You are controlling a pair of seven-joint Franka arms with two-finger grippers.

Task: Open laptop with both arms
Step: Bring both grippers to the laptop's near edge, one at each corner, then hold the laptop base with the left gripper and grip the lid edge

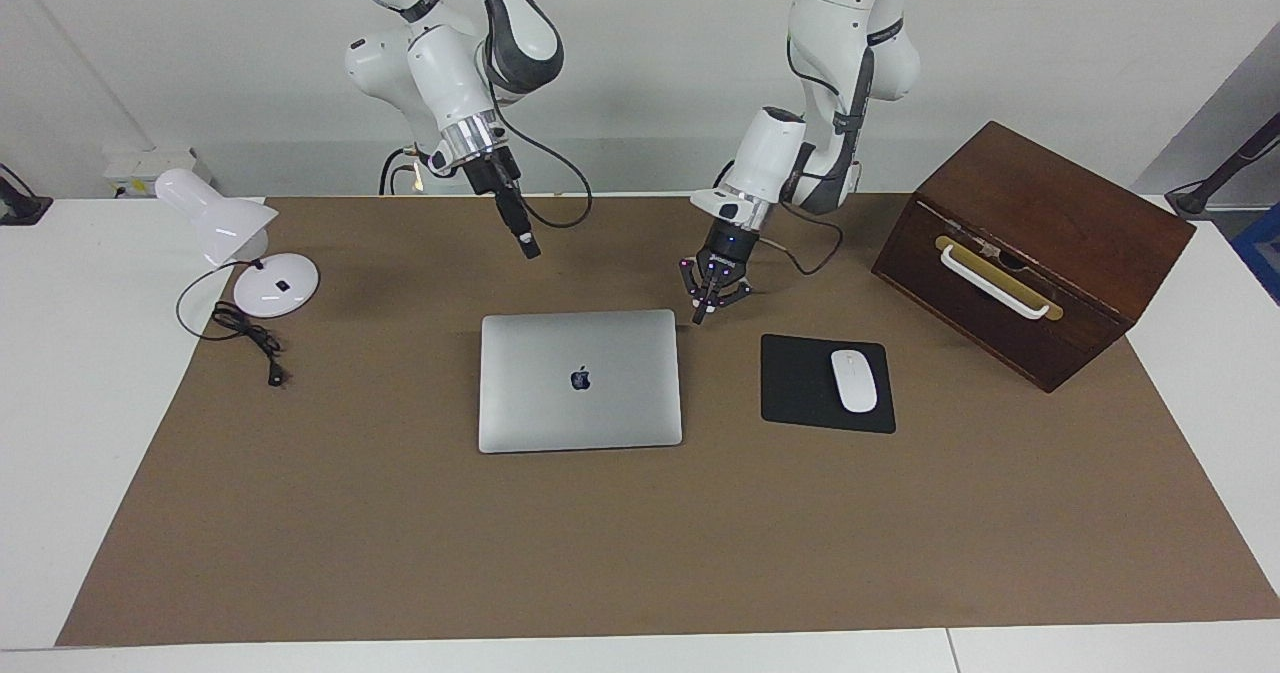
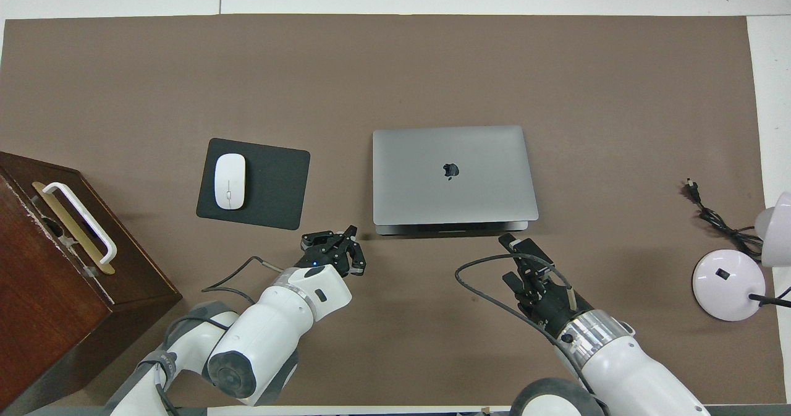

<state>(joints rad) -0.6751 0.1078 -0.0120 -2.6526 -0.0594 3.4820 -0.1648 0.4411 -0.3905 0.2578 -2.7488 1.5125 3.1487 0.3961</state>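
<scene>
The silver-grey laptop lies closed and flat on the brown mat, apple logo up; it also shows in the overhead view. My left gripper is low, just off the laptop's corner that is nearest the robots at the left arm's end, fingers spread and empty; the overhead view shows the left gripper apart from the laptop. My right gripper hangs in the air over the mat just off the laptop's edge nearest the robots; in the overhead view the right gripper sits close to that edge.
A black mouse pad with a white mouse lies beside the laptop toward the left arm's end. A brown wooden box with a white handle stands past it. A white desk lamp and its cable sit at the right arm's end.
</scene>
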